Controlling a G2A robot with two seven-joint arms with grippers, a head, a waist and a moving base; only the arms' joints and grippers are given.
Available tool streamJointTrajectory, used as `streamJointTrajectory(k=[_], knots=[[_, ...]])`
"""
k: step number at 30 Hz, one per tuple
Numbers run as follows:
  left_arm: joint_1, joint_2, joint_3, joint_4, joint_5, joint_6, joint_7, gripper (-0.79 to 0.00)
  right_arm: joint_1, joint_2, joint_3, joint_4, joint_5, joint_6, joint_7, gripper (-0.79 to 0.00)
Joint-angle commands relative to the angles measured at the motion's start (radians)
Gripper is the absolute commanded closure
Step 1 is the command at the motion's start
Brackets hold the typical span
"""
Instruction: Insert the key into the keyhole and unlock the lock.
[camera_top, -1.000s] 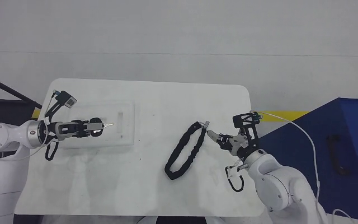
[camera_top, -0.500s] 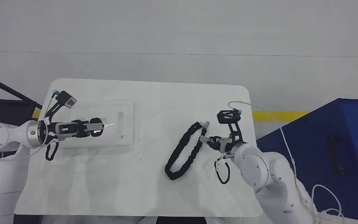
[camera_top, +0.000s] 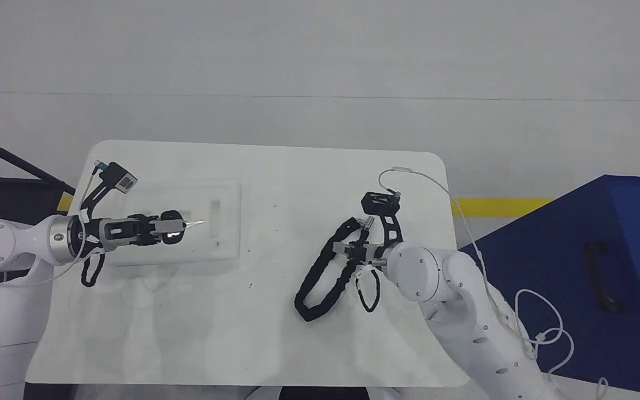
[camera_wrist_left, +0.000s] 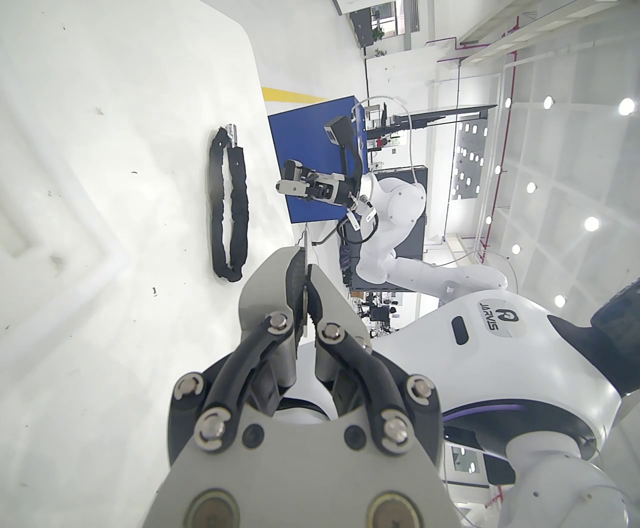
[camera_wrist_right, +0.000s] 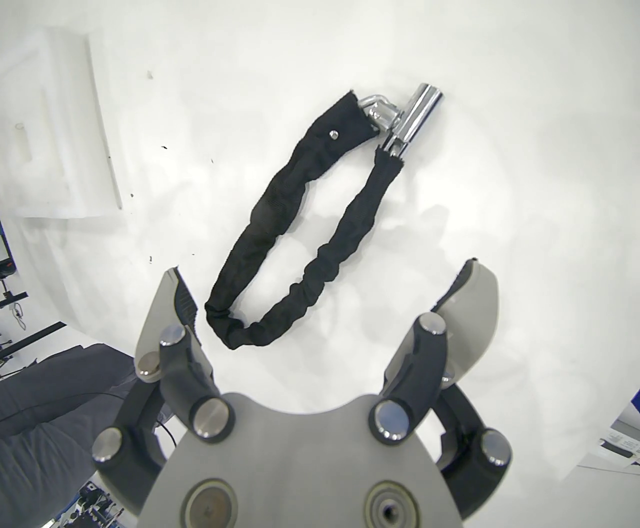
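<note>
1. Left gripper (camera_wrist_left: 302, 267): is clenching the key (camera_top: 197, 223) over the foam tray (camera_top: 225, 200), blade aiming lockward (ready for insertion, I judge).
2. Right gripper (camera_wrist_right: 322, 280): is hovering, spread wide, above the chain lock (camera_wrist_right: 280, 200) lying mid-table, probably to steady its cylinder (camera_wrist_right: 422, 112).

The worktop (camera_top: 200, 320) carries a tray (camera_top: 222, 240) on its left part and the lock (camera_top: 322, 285) right of centre, well apart from it. The lock lies stretched from near-left to far-right, its cylinder (camera_top: 367, 220) at the far end. The left gripper (camera_top: 178, 226) hangs over the tray, with the key (camera_top: 196, 223) in it pointing right. The right gripper (camera_top: 352, 247) hangs over the lock's far half.
</note>
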Motion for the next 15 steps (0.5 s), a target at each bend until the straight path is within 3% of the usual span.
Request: streamJointTrajectory(k=[1,12,13,15], knots=[[0.000,0.000,0.000,0.000,0.000,0.000,0.000,0.000,-0.011,-0.005,-0.015,0.035,-0.030,0.051,-0.052,-0.785],[0.000,0.000,0.000,0.000,0.000,0.000,0.000,0.000,0.027,-0.064,-0.191,0.171,-0.258,0.218,-0.211,-0.785],[0.000,0.000,0.000,0.000,0.000,0.000,0.000,0.000,0.029,-0.070,-0.198,0.184,-0.276,0.229,-0.221,-0.693],[0.000,0.000,0.000,0.000,0.000,0.000,0.000,0.000,0.033,-0.085,-0.207,0.211,-0.300,0.239,-0.231,-0.671]])
